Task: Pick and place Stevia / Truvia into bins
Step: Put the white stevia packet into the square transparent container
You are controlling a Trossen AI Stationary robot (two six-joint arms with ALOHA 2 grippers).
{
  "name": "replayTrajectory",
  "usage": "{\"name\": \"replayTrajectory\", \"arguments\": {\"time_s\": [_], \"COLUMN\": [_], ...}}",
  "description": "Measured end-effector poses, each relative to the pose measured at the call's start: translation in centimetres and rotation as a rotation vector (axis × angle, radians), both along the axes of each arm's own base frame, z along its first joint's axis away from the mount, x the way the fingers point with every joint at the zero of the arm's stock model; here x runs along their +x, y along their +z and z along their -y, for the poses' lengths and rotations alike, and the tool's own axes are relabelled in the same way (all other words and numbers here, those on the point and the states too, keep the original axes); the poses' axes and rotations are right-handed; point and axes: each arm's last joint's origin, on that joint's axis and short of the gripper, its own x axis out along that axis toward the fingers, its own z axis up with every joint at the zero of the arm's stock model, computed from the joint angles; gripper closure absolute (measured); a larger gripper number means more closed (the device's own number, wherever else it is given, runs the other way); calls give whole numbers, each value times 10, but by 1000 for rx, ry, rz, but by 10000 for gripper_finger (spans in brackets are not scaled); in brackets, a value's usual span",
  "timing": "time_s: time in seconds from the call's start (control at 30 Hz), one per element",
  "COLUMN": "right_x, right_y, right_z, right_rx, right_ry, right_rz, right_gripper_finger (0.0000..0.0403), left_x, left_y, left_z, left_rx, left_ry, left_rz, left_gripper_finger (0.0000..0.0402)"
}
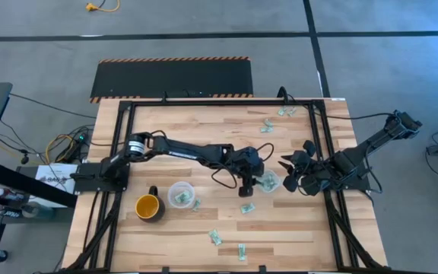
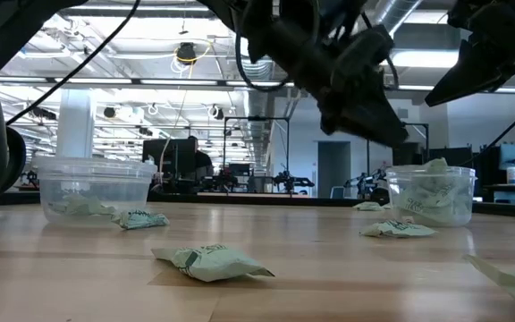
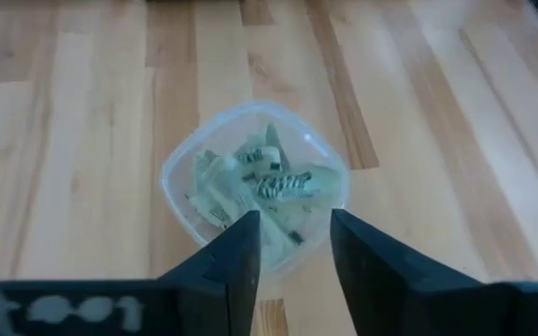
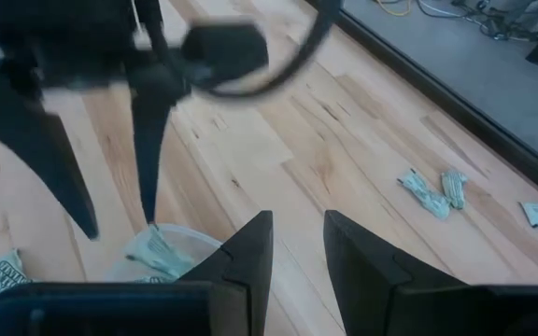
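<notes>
Hovering just above the right-hand cup (image 1: 268, 181) of sachets (image 3: 267, 183), the left gripper (image 3: 292, 245) holds its fingers spread and empty, while the right gripper (image 4: 297, 245), also spread, waits beside that cup.

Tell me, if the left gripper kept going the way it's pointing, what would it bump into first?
Probably the clear cup full of sachets. The left gripper hangs open right above it, pointing down into it, with nothing between.

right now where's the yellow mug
In the high view, the yellow mug stands at the table's left, beside the clear cup.
</notes>
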Motion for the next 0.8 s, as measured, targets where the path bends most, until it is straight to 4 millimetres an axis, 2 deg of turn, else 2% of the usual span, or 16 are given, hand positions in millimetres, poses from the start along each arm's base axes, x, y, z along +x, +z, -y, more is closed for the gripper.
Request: {"name": "replayTrajectory", "arguments": {"time_s": [0.2,0.33,0.4,0.6,0.67,0.8], "right_x": [0,0,0,0,0,0], "right_y": [0,0,0,0,0,0], "right_z": [0,0,0,0,0,0], "right_rx": [1,3,4,5,5,6], "right_ry": [0,2,3,4,4,4], "right_rz": [0,-2,-3,-4,-4,-2], "right_gripper_finger": [310,310,310,310,310,310], "left_x": [-20,-37,-43,-56,-56,-52], "left_y": [38,51,44,-4,-11,-10], "left_z": [3,22,35,82,92,104], "left_rx": [10,2,-4,37,39,19], "left_ry": [-1,-27,-42,-63,-52,-43], "left_rz": [-27,-125,-205,-285,-223,-124], "left_gripper_finger": [271,271,271,272,272,272]}}
